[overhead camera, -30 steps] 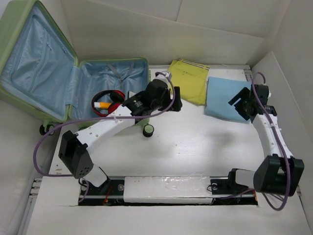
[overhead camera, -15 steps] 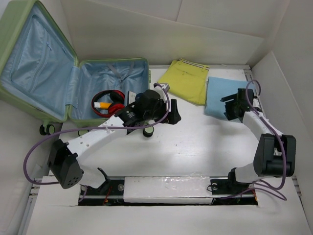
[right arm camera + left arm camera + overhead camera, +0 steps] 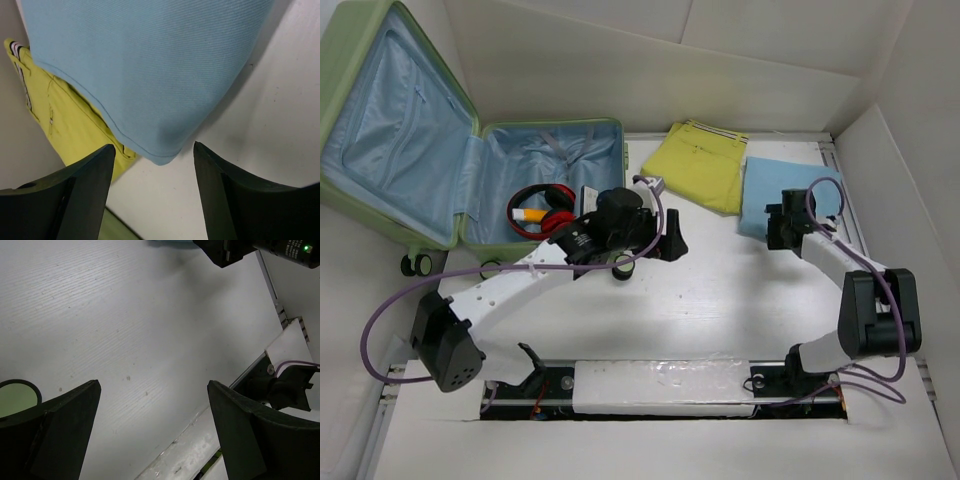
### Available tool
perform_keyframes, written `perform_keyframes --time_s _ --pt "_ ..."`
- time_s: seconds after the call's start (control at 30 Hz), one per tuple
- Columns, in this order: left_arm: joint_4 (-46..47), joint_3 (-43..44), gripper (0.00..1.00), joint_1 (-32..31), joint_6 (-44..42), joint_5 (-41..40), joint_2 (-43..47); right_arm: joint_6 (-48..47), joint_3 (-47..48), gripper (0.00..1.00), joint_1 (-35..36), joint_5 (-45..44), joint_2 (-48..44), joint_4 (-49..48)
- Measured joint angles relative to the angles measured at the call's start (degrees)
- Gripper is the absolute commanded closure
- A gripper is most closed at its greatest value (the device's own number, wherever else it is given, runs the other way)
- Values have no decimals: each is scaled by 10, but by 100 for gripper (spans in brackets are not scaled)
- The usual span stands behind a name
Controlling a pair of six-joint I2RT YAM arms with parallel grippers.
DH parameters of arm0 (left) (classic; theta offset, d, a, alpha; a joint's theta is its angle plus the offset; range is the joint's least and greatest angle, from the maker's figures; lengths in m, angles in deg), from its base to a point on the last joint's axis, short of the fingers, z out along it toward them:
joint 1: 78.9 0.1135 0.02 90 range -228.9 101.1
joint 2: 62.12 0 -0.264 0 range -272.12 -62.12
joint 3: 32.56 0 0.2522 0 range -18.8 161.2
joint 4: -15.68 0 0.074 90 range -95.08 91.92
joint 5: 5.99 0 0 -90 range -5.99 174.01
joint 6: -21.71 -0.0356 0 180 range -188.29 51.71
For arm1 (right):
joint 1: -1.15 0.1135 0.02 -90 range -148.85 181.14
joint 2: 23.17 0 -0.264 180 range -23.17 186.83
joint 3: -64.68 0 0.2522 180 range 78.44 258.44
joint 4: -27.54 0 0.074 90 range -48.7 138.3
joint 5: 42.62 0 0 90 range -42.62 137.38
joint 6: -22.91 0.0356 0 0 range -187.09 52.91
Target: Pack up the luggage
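Right gripper [image 3: 152, 150] hung spread at the blue cloth [image 3: 150, 60] corner.
A deep, square bite looked wisest before lifting to the luggage [image 3: 400, 110].

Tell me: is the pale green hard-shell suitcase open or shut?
Open. The pale green hard-shell suitcase has its lid swung back, light blue lining exposed, and red headphones lie inside.

The large pale green hard-shell suitcase [image 3: 390, 120] lies open at the far left. Its light-blue-lined lid leans up to the left, its lined base half rests flat to the right, and small black-and-green caster wheels [image 3: 417, 264] show at its near edge.
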Motion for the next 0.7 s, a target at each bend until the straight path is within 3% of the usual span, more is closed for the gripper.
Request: perform_keyframes --time_s 0.17,0.4,0.57,0.7 --pt "6 -1 15 0 -1 17 -8 1 35 34 1 -13 46 23" --pt "7 -1 15 0 -2 19 -19 -6 48 51 4 -14 90 37" --pt "7 0 15 0 0 20 -24 -16 67 83 4 -10 113 41" --pt "7 1 15 0 0 19 -38 -19 69 98 4 -6 118 43"
